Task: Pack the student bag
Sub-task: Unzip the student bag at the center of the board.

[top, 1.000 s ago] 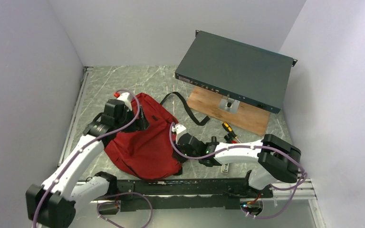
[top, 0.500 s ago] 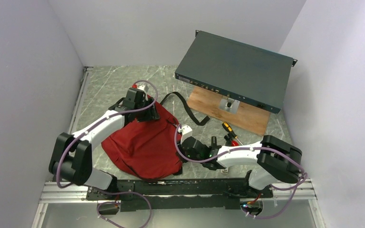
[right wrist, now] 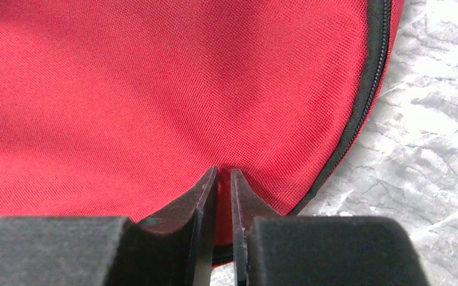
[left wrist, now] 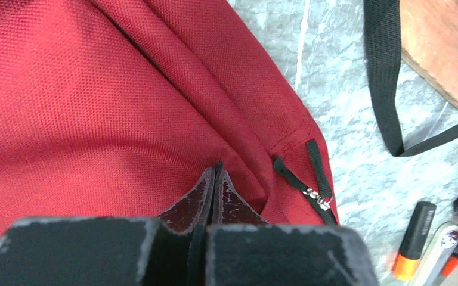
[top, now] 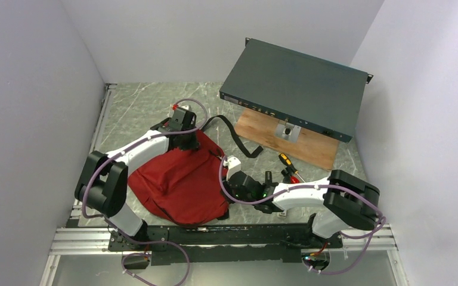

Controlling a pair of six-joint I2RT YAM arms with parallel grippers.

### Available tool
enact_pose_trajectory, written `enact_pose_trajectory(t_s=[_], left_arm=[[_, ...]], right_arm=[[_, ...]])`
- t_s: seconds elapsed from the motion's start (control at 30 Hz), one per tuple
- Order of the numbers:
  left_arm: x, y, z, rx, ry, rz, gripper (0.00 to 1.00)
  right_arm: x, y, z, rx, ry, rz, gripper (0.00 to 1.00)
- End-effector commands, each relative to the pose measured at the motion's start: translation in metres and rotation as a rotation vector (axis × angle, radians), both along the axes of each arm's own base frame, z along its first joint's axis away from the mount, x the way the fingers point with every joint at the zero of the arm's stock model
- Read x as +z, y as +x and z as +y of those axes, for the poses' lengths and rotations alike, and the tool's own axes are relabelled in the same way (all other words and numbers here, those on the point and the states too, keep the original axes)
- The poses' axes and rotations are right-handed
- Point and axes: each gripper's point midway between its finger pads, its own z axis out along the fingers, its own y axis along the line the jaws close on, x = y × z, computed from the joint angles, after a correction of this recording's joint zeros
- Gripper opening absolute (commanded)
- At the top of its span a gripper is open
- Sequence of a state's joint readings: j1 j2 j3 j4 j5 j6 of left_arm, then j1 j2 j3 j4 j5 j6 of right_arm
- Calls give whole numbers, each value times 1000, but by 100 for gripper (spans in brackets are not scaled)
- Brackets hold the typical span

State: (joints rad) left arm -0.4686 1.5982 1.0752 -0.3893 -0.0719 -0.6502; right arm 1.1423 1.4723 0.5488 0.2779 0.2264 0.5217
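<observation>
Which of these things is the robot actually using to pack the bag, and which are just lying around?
In the job: student bag, left gripper and right gripper at its fabric; possibly the orange highlighter, to go in.
Lying about: teal metal box, wooden board, screwdriver.

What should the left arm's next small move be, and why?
Probably raise the left gripper a little, to test its hold. It is shut on a fold of the student bag beside the zip pull, which lies free, and the right gripper pinches the bag near its zipped edge. A small lift should tension the cloth.
</observation>
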Motion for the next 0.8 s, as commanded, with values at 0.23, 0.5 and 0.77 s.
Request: enact_pose_trajectory(t_s=[0.23, 0.5, 0.77], left_arm=[[56, -21, 15, -77, -35, -253, 0], [55, -40, 21, -65, -65, -259, 0], [46, -53, 29, -63, -58, -251, 0]], right_arm=[[72, 38, 30, -141, 99, -51, 47], [103, 99, 31, -341, 244, 39, 58], [113, 125, 50, -324, 235, 12, 58]])
